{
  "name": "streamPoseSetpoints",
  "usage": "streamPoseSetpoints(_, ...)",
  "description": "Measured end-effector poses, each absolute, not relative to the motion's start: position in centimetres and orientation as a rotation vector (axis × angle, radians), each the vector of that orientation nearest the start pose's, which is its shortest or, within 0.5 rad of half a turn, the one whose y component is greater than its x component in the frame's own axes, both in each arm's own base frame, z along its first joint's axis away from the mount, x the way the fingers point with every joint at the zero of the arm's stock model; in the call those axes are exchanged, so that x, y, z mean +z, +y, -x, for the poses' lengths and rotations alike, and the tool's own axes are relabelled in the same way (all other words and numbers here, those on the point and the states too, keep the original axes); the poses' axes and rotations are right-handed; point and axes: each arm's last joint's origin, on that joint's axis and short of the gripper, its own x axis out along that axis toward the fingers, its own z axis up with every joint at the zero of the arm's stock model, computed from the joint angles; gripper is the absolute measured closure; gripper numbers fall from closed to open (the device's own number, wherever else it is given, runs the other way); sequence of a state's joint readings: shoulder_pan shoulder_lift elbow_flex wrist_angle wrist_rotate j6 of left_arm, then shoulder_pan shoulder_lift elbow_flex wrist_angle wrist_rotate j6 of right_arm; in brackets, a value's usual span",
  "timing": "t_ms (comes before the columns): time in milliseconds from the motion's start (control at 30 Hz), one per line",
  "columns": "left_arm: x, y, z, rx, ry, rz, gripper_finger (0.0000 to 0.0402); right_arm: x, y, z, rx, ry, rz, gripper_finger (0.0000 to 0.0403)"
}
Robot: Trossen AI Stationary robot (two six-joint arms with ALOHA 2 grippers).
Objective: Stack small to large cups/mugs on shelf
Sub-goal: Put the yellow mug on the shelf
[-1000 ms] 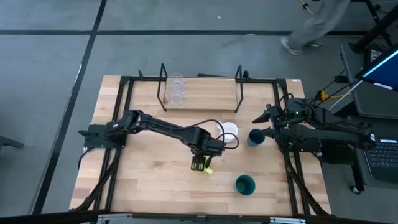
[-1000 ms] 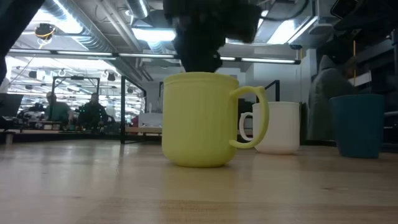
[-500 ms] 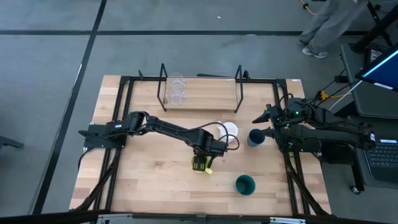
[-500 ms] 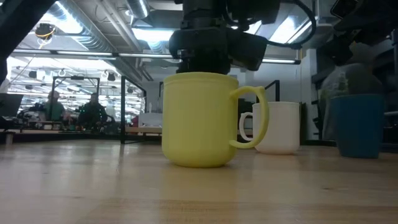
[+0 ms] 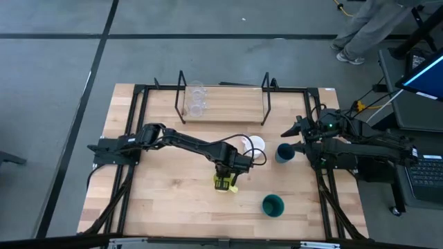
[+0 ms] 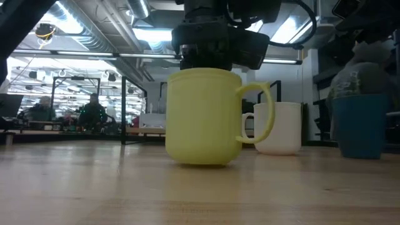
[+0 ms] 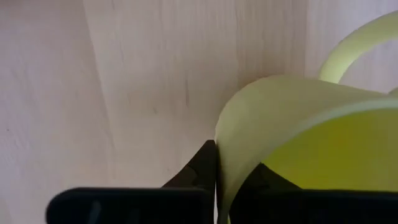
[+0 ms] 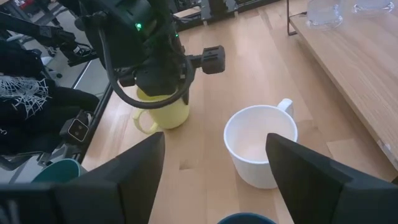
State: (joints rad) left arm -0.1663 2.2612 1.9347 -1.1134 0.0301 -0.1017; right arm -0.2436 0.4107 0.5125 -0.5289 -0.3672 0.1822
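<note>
The yellow mug (image 6: 203, 119) stands on its base near the middle of the table, with my left gripper (image 5: 223, 181) shut on its rim from above. A white mug (image 5: 255, 146) and a dark blue cup (image 5: 284, 153) stand to its right, both farther back. The dark green cup (image 5: 273, 205) stands nearer the front edge. Two clear glass cups (image 5: 197, 100) stand at the left end of the shelf (image 5: 232, 107). My right gripper (image 5: 291, 138) waits open by the blue cup at the table's right edge. My left gripper pinches the yellow mug's wall at the rim (image 7: 219, 155), on the side away from the handle (image 7: 348, 43). One finger (image 7: 198, 168) is outside the mug and the other is inside. The fingers point straight down. The mug stands upright on the table.
The shelf has a black wire upright at each end (image 5: 181, 97) and bare board to the right of the glasses. Black frame rails (image 5: 138, 124) run along the table's left, right and far sides. A person (image 5: 360, 28) stands on the floor beyond the far right corner.
My left gripper has sunk a little onto the yellow mug and shut on its rim. The mug has been nudged slightly toward the table's right and still stands on the table.
</note>
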Motion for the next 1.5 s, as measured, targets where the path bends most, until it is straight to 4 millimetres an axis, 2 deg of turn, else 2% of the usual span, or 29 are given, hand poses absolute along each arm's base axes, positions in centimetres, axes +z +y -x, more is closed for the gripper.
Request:
streamPoseSetpoints(133,19.5,-7.2,-44.6,-0.091,1.456,0.001,0.0395,25.4,-1.4,-10.1,0.085,0.419,-0.308,0.0121)
streamPoseSetpoints(233,21.9,-6.9,-44.7,-0.076,1.455,-0.015,0.0396,25.4,-1.4,-10.1,0.085,0.419,-0.308,0.0121)
streamPoseSetpoints(367,26.1,-5.5,-44.5,-0.025,1.439,-0.025,0.0397,25.4,-1.4,-10.1,0.085,0.419,-0.308,0.0121)
streamPoseSetpoints(467,29.5,-3.9,-44.1,0.021,1.397,-0.013,0.0397,25.4,-1.4,-10.1,0.085,0.419,-0.308,0.0121)
streamPoseSetpoints(667,31.8,1.4,-42.8,0.156,1.347,0.066,0.0397,25.4,-1.4,-10.1,0.085,0.418,-0.308,0.0121)
streamPoseSetpoints(867,32.4,7.0,-42.3,0.227,1.317,0.109,0.0397,25.4,-1.4,-10.1,0.085,0.418,-0.307,0.0121)
streamPoseSetpoints(1033,32.4,12.5,-41.0,0.293,1.321,0.141,0.0398,25.4,-1.4,-10.1,0.085,0.418,-0.307,0.0121)
streamPoseSetpoints(1200,32.6,17.7,-39.8,0.353,1.244,0.193,0.0398,25.4,-1.4,-10.1,0.085,0.419,-0.307,0.0121)
streamPoseSetpoints(1367,32.7,21.7,-38.0,0.408,1.210,0.262,0.0398,25.4,-1.4,-10.1,0.085,0.419,-0.306,0.0121)
streamPoseSetpoints(1500,33.3,24.3,-38.1,0.449,1.046,0.247,0.0398,25.4,-1.4,-10.1,0.085,0.419,-0.306,0.0121)
